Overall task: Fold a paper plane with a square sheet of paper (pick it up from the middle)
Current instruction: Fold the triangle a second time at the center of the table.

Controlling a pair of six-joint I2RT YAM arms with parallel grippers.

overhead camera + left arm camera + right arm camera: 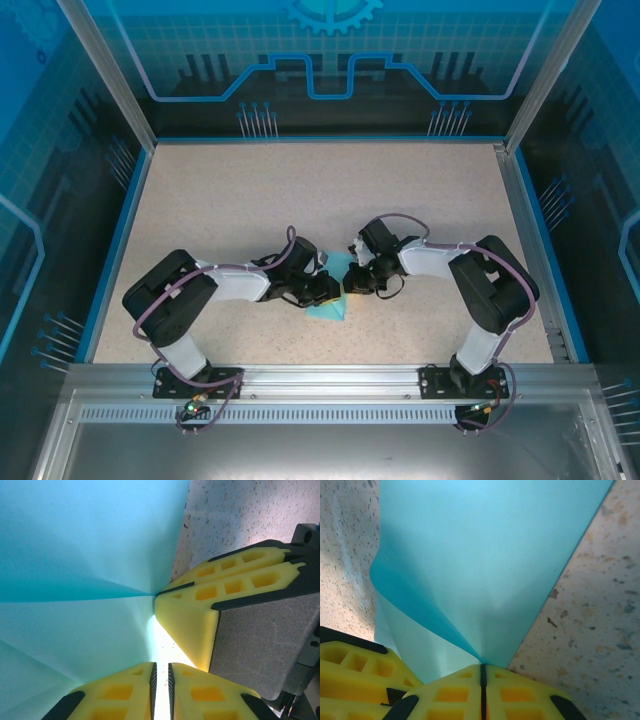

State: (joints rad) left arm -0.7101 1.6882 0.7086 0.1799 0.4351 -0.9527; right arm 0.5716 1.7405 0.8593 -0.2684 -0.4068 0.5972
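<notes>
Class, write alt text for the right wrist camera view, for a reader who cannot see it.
The right tool, shut, pinches the light cyan sheet of paper, which fans upward from it in a curved fold. Speckled table shows on both sides, and the yellow left tool sits at lower left.

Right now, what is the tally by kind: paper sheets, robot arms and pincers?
square sheet of paper: 1
arms: 2, the left arm and the right arm
pincers: 2, the left pincer and the right pincer
Total: 5
</notes>
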